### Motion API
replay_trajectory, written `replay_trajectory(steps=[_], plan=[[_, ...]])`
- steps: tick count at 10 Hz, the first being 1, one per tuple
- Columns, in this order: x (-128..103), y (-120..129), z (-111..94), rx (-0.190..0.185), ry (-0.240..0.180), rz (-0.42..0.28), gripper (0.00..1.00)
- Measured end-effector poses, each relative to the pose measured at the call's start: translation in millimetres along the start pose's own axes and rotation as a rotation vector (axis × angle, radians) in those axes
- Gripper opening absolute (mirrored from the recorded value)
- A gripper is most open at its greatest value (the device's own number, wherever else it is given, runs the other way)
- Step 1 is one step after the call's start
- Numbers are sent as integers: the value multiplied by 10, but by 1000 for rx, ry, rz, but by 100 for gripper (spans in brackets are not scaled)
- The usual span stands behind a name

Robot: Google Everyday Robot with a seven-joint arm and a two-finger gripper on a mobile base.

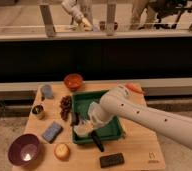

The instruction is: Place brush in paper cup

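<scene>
The green tray (pixel 115 131) sits in the middle of the wooden table. The slim black brush (pixel 96 140) lies at the tray's front edge, with its end sticking out over the rim. A pale cream paper cup (pixel 81 131) is at the tray's front-left corner. My white arm comes in from the right, and my gripper (pixel 87 121) is low over the left part of the tray, just above the paper cup and a little behind and left of the brush. A dark thing (pixel 74 118) stands beside the gripper at the tray's left wall.
Around the tray are an orange bowl (pixel 73 81), a grey-blue cup (pixel 47 91), a small dark metallic cup (pixel 37 110), a dark red cluster (pixel 65 105), a blue-grey sponge (pixel 52 131), a purple bowl (pixel 24 149), a round orange item (pixel 62 150) and a flat black block (pixel 111 159).
</scene>
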Motion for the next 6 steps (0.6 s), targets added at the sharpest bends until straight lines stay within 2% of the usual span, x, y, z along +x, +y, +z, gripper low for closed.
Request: replay_trajectory(steps=[1, 2, 6], plan=[[1, -5, 18, -6, -9, 5, 77], [-8, -1, 28, -11, -15, 11, 80], [-7, -12, 39, -26, -30, 20, 80]])
